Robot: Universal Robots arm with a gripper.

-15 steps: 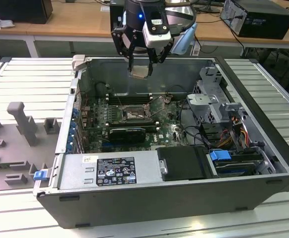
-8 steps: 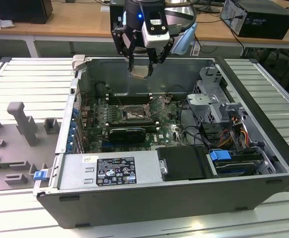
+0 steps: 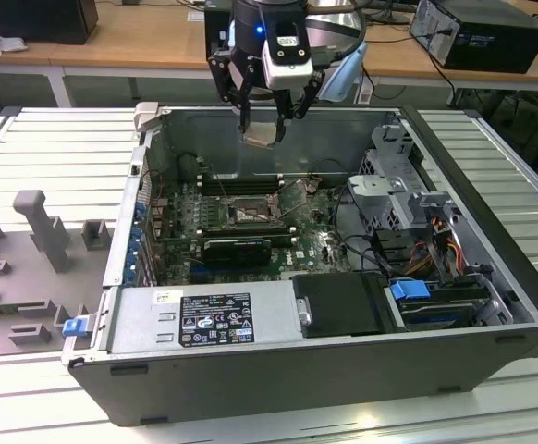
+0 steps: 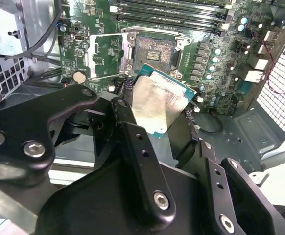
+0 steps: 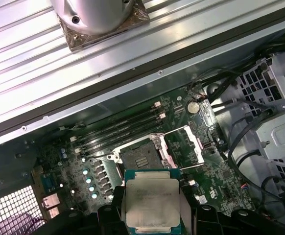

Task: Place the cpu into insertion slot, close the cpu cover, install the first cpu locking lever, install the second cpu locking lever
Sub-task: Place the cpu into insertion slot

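Observation:
My gripper point(image 3: 267, 118) hangs above the open computer case, shut on the cpu point(image 3: 261, 135), a flat square chip with a pale metal top. Both wrist views show the cpu point(image 4: 158, 105) point(image 5: 152, 201) clamped by its edges between the black fingers point(image 4: 132, 139). Below it on the green motherboard lies the insertion slot point(image 3: 249, 212) point(image 4: 154, 49) point(image 5: 137, 157), a bare dark square with a metal rim. The cpu cover point(image 4: 106, 56) point(image 5: 189, 143) point(image 3: 294, 192), a thin silvery window frame, stands flipped open beside the slot. The cpu is well above the slot and does not touch it.
Long black memory slots point(image 3: 237, 183) run behind the slot, and a black card point(image 3: 237, 248) lies in front. A power supply point(image 3: 204, 319), a drive cage point(image 3: 389, 185) and cables point(image 3: 431, 250) crowd the case. Grey fixtures point(image 3: 42, 227) stand at the exterior view's left.

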